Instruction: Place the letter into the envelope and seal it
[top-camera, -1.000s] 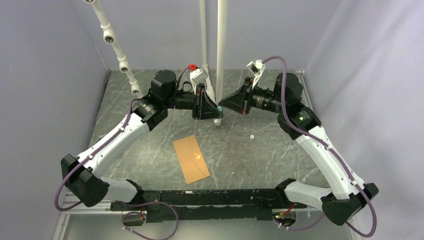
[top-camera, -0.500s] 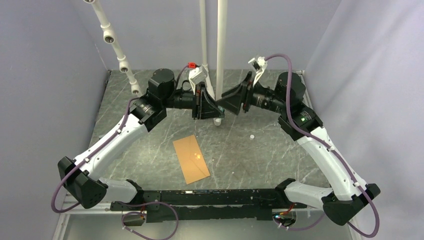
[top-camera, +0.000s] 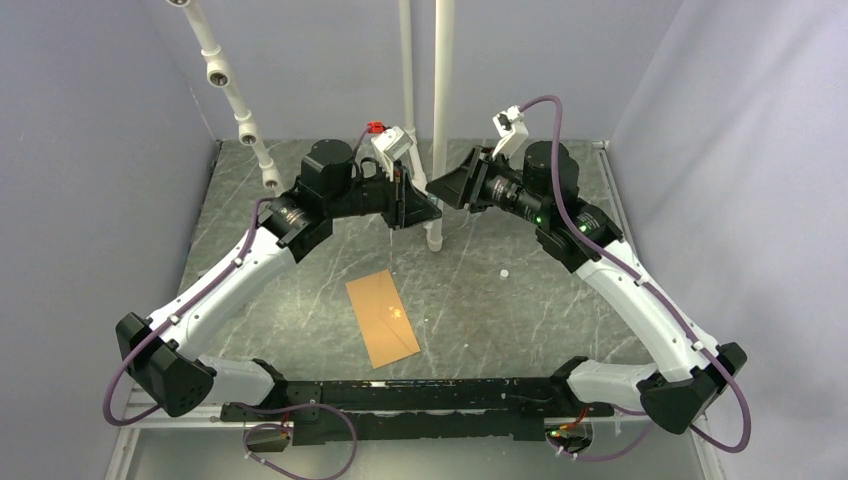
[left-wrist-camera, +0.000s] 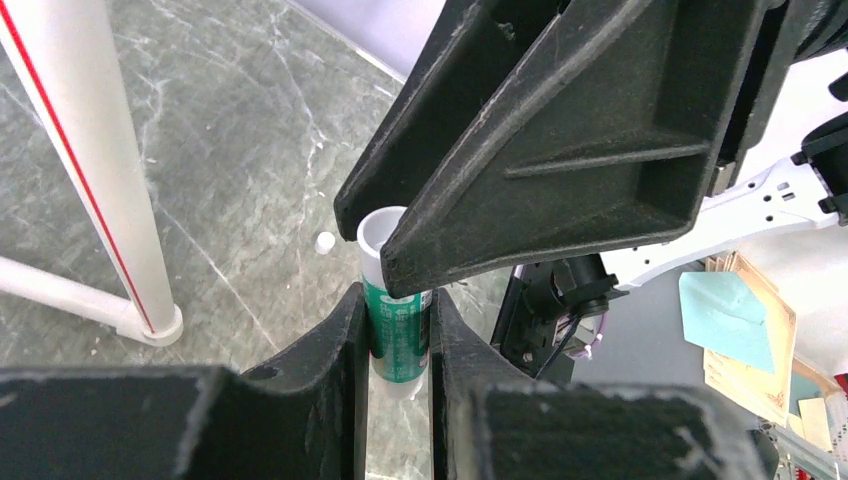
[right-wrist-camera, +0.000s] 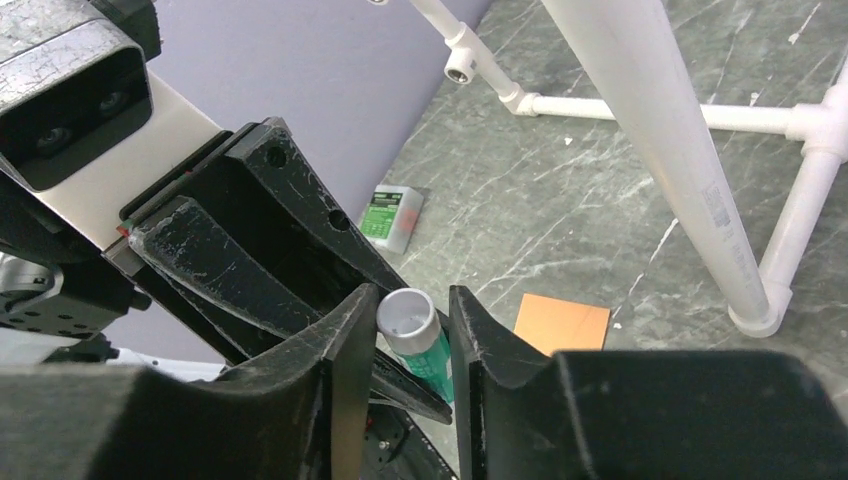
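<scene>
Overhead view of a grey-green marbled table (top-camera: 500, 320). Two white-and-black robot arms reach in from the near edge and bend inward. The left gripper (top-camera: 430, 212) and right gripper (top-camera: 434, 187) meet tip to tip at 12 o'clock, just beside two upright white pipes (top-camera: 441, 90). An orange-brown envelope (top-camera: 381, 318) lies flat at 7 o'clock, well apart from both grippers. A small white speck (top-camera: 504, 271) sits at 3 o'clock.

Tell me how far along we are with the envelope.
Done: no loose letter shows; the envelope lies flat, so it's probably loaded. In hand: left gripper clamps a glue stick; right gripper brackets its open top. Remaining: gluing and closing the flap.
</scene>
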